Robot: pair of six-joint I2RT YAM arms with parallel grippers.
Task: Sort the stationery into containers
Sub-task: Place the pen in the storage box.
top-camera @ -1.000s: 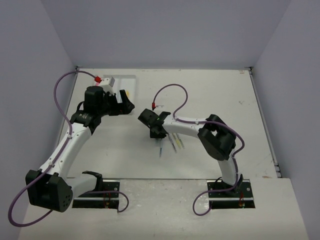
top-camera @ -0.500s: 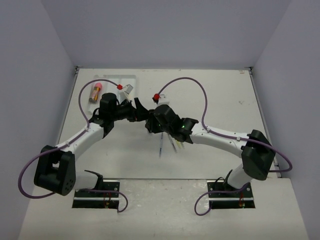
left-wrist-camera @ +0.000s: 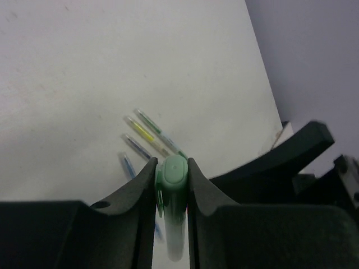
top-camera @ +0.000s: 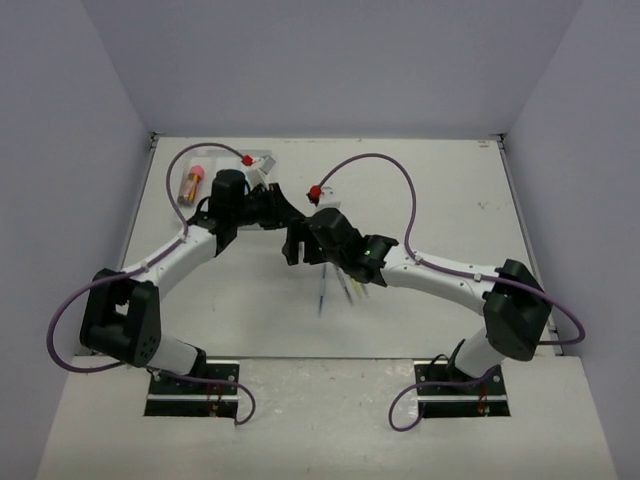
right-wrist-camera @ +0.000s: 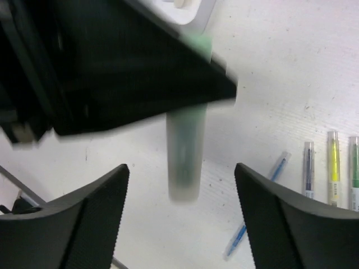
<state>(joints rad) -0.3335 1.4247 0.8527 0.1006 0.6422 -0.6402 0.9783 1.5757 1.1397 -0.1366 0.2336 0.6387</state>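
White tabletop (top-camera: 450, 180): short green plastic highlighter (left-wrist-camera: 173, 193) is clamped by left gripper (left-wrist-camera: 171, 163). Jaws of right gripper (right-wrist-camera: 180, 168) are spread wide.

The left arm (top-camera: 165, 263) and right arm (top-camera: 442, 276) have white links, black joints and purple cables (top-camera: 370, 156) with red connectors.

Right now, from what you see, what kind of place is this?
Probably a robotics lab cell: plain lilac walls enclose a white tabletop, and a white-and-black left arm and right arm are bolted at its near edge.
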